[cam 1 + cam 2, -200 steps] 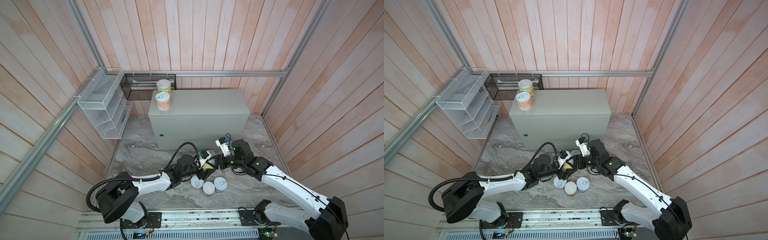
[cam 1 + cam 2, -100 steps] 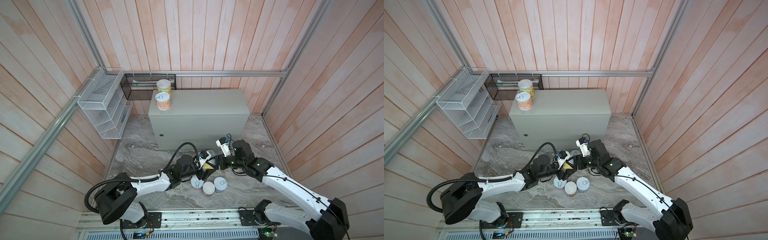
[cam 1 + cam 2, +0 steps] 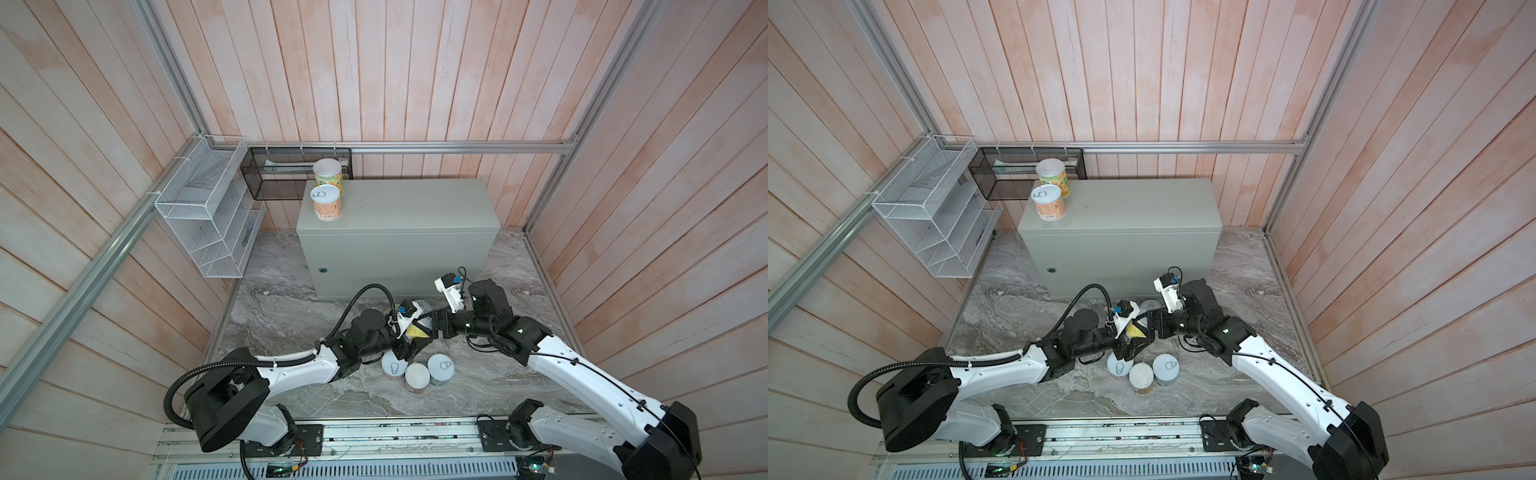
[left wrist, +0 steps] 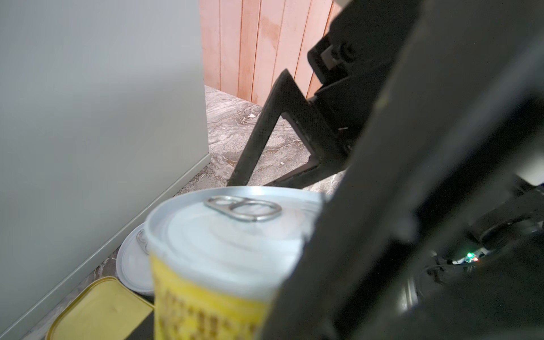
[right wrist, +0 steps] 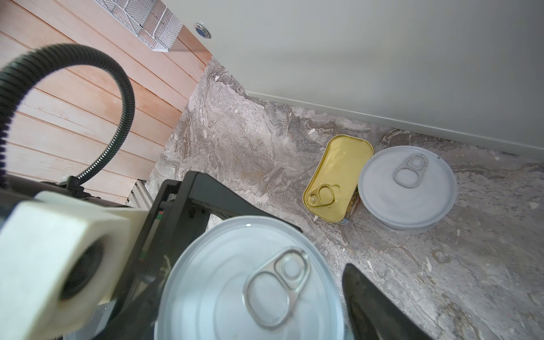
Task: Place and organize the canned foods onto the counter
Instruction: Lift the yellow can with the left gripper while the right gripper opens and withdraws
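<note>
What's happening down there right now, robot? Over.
Left gripper shut on yellow can. Right gripper open, close beside it. Two cans on counter; three cans, gold tin, flat can on stone.

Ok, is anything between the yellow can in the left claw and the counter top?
The right claw, jaws open, is right at the yellow can. Otherwise there is only the front wall of the counter to lift over; two cans occupy its top's left end in both top views.
</note>
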